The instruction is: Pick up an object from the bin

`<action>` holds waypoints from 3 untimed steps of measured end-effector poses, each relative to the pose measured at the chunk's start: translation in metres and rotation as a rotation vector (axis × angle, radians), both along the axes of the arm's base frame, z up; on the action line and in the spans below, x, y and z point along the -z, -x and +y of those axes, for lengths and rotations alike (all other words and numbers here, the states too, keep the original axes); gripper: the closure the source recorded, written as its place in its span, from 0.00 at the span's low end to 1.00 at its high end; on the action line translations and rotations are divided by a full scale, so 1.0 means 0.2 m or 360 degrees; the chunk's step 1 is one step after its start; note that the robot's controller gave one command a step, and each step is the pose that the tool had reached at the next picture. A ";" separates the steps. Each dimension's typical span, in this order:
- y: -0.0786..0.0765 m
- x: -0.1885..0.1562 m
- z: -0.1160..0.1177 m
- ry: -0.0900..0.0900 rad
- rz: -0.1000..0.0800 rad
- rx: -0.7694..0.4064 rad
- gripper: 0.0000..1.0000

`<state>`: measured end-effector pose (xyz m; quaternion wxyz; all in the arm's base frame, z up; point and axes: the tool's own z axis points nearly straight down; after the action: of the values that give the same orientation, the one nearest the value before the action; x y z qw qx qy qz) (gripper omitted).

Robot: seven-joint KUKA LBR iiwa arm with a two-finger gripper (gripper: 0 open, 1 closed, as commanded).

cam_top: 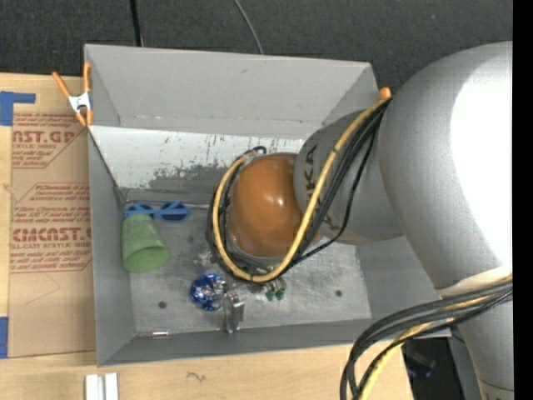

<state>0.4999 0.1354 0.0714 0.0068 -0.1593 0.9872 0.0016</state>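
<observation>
My gripper (232,308) hangs below the orange cover, low over the bin's front middle, close to the floor. A small shiny blue crumpled ball (205,292) lies just left of it, touching or nearly touching it. A small dark green piece (275,291) peeks out from under the cover to the gripper's right; what it is cannot be made out. The cover and cables hide most of the gripper.
A light green cup (143,244) lies on its side at the bin's left. A flat blue piece shaped like spectacles (159,212) rests behind it, along the back wall. The arm covers the bin's right half.
</observation>
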 end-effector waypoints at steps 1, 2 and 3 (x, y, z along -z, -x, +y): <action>-0.01 -0.01 0.01 0.0003 0.0011 0.0000 0.00; -0.01 -0.01 0.01 -0.0001 0.0005 0.0000 1.00; -0.02 -0.05 0.02 0.0004 0.0016 -0.0001 1.00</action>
<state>0.5030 0.1392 0.0810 0.0015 -0.1595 0.9872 0.0012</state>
